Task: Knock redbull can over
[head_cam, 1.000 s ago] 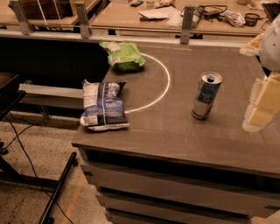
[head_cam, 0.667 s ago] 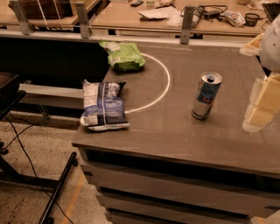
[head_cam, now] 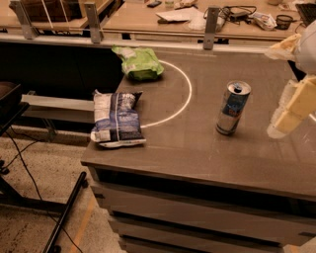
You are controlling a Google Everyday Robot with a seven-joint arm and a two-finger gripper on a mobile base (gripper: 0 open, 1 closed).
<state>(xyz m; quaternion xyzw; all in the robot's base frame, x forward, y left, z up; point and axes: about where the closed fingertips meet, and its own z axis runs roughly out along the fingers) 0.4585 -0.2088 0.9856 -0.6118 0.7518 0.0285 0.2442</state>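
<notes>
The redbull can point(head_cam: 232, 107) stands upright on the brown table point(head_cam: 197, 153), right of the white painted arc. It is slim, silver and blue, with a silver pull-tab top. My gripper point(head_cam: 291, 106) is at the right edge of the view, to the right of the can and a short gap away from it, held above the table. It does not touch the can.
A blue-and-white chip bag point(head_cam: 117, 119) lies at the table's front left corner. A green bag point(head_cam: 139, 63) lies at the back left. A white arc point(head_cam: 182, 96) is painted on the table. Desks with clutter point(head_cam: 217, 12) stand behind; the floor is at the left.
</notes>
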